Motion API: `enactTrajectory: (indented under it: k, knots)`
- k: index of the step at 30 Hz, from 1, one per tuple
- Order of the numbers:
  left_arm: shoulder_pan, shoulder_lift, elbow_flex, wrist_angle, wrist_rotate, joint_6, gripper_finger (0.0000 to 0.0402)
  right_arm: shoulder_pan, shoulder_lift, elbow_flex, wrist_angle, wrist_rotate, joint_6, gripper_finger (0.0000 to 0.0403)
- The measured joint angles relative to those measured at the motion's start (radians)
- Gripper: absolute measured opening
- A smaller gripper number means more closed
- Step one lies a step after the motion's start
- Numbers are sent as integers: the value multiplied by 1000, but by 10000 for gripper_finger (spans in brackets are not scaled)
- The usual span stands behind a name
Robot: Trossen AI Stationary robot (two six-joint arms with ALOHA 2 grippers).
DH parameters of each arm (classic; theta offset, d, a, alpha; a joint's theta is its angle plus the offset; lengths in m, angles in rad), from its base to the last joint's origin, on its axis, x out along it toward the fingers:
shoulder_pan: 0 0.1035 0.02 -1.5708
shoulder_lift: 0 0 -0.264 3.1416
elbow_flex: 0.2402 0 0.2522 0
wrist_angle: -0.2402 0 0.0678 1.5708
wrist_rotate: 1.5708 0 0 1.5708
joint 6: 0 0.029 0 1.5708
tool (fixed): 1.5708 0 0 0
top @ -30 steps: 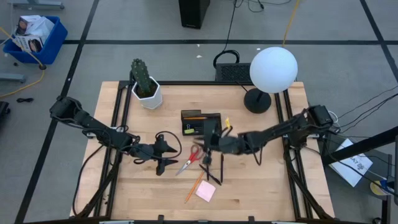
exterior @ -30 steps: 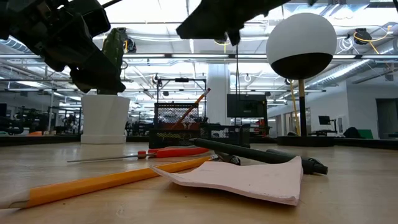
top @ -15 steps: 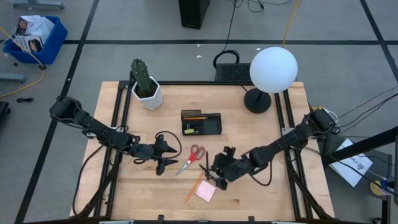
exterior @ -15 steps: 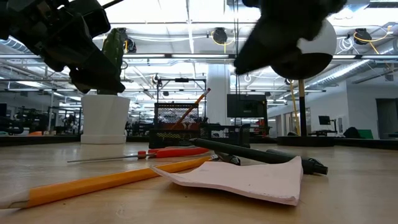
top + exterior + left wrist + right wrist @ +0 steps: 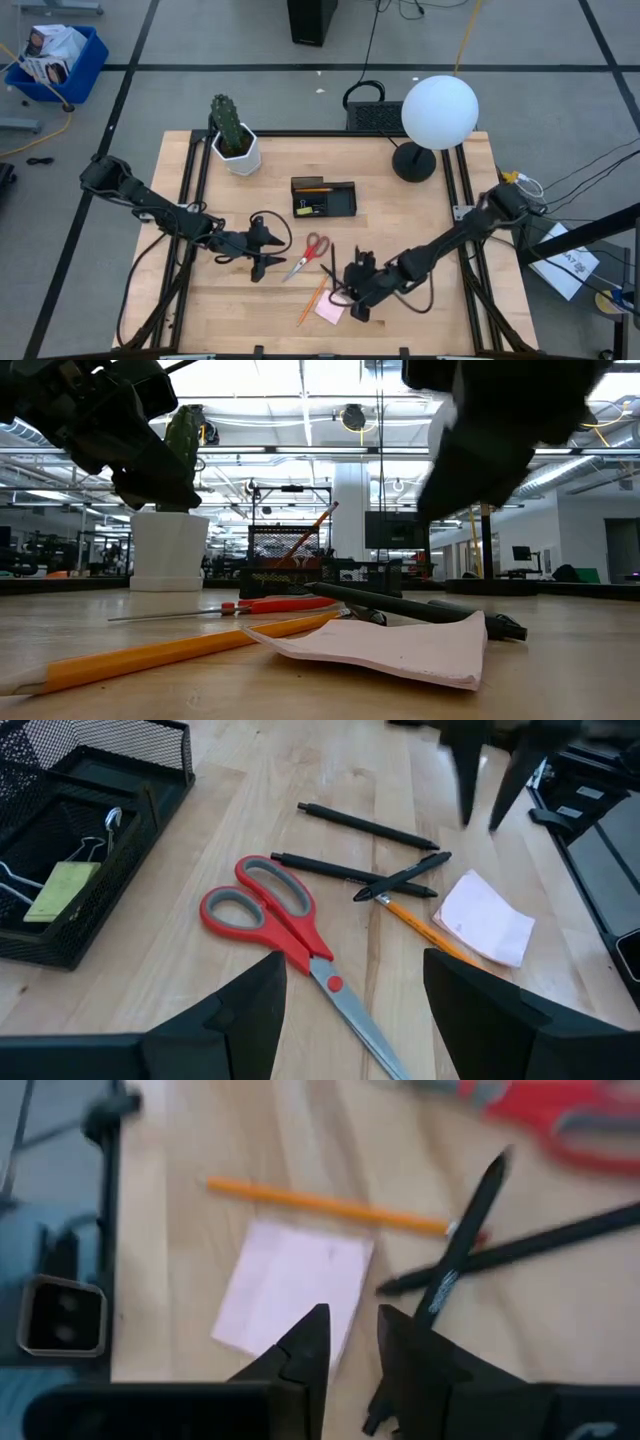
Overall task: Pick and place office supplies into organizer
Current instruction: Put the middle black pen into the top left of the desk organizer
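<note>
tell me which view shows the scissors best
The left wrist view: the scissors lie almost whole and unobstructed, red handles and blades clear. The high view shows them small, beside the left gripper. The low view sees them edge-on. The right wrist view catches only blurred handles at its edge.

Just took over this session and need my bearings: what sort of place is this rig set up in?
Probably a lab or workshop rather than an office. The wooden table stands on a grey floor marked with dark tape lines, a blue bin sits off to one side, and the low view shows a large open hall with strip lights.
</note>
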Motion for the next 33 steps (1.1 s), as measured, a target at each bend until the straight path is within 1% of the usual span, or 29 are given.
enactTrajectory:
  k: [2,5,8,11,13,17,21,23,26,30,33]
  knots:
    - [-2,0,0,0,0,1,241,0,44,0,12,-35,5,88]
    - [-6,0,0,0,0,3,241,-7,81,0,6,-58,54,93]
    - [-8,0,0,1,0,6,241,-16,68,0,13,-60,117,92]
    - [-8,0,0,2,0,5,241,-16,41,0,22,-58,99,90]
    - [-8,0,0,2,0,5,241,-2,28,0,30,-84,96,90]
    - [-8,0,0,1,0,5,241,29,27,0,126,-135,98,95]
    - [-16,0,0,2,0,6,241,25,27,0,198,-138,113,95]
    - [-17,0,0,2,0,6,241,15,27,0,179,-135,145,96]
    - [-17,0,0,2,-1,5,241,16,31,0,151,-109,151,100]
    - [-17,0,0,3,-1,4,241,18,32,5,134,-112,161,111]
    - [-17,0,0,3,-2,3,241,7,30,15,34,-108,168,119]
